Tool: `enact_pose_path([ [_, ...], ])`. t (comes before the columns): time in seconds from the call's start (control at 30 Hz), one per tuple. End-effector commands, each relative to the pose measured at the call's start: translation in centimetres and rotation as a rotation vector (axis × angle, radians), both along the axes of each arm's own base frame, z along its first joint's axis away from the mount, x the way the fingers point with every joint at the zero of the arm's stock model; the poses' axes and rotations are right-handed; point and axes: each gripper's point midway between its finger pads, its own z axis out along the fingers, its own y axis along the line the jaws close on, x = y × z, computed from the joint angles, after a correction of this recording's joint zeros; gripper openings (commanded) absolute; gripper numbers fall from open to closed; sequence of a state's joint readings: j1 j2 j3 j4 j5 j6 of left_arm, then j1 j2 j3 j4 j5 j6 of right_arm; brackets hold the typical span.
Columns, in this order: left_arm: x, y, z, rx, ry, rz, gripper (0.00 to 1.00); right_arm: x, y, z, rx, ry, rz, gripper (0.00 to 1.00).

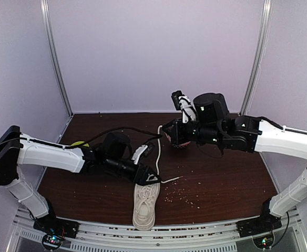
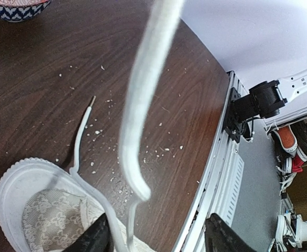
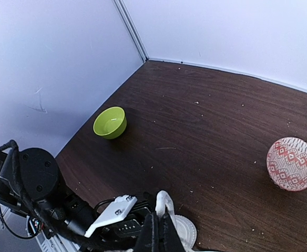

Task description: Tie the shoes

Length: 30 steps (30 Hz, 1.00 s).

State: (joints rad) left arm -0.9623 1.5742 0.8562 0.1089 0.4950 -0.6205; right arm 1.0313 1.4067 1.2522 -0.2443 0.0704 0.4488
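Observation:
The cream sneaker [image 1: 145, 206] lies near the table's front edge, its toe toward the arms' bases. My left gripper [image 1: 146, 176] hangs over its heel end, open; in the left wrist view its dark fingers [image 2: 96, 239] stand wide apart over the shoe [image 2: 32, 210]. A white lace [image 2: 140, 105] runs taut up from the shoe between them. My right gripper [image 1: 167, 131], raised over mid-table, is shut on that lace's upper end [image 3: 162, 202]. A second lace [image 2: 81, 131] lies slack on the table.
A green bowl [image 3: 110, 122] sits at the left, partly hidden behind my left arm in the top view [image 1: 79, 143]. A red patterned bowl [image 3: 292, 164] sits mid-table. Pale crumbs [image 1: 182, 197] are scattered right of the shoe. The metal rail [image 2: 222, 173] marks the front edge.

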Motion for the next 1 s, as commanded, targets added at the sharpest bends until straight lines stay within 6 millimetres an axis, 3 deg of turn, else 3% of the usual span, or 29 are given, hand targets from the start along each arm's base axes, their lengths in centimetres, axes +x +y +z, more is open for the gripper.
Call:
enact_pose_path([
  [0.0,-0.2,-0.6,1.4,-0.051,-0.054,-0.043,0.61,0.9,0.4,2.5,0.037,-0.030,-0.019,0.00],
  [0.17,0.8,-0.6,1.2,-0.020,-0.086,-0.008,0.58,1.5,0.8,3.0,0.043,-0.037,-0.021,0.00],
  [0.3,1.3,-0.7,1.8,-0.035,-0.105,0.012,0.37,1.9,1.1,2.9,0.040,-0.032,-0.023,0.00],
  [0.47,1.5,-0.4,1.5,-0.009,-0.113,0.027,0.25,2.1,1.3,2.3,0.026,-0.024,-0.020,0.00],
  [0.77,1.6,0.7,-0.1,0.076,-0.103,0.047,0.29,2.2,1.5,2.2,0.029,-0.025,-0.016,0.00],
  [0.97,1.4,0.7,0.5,0.046,-0.107,0.046,0.18,2.5,1.7,1.8,0.021,-0.021,-0.016,0.00],
])
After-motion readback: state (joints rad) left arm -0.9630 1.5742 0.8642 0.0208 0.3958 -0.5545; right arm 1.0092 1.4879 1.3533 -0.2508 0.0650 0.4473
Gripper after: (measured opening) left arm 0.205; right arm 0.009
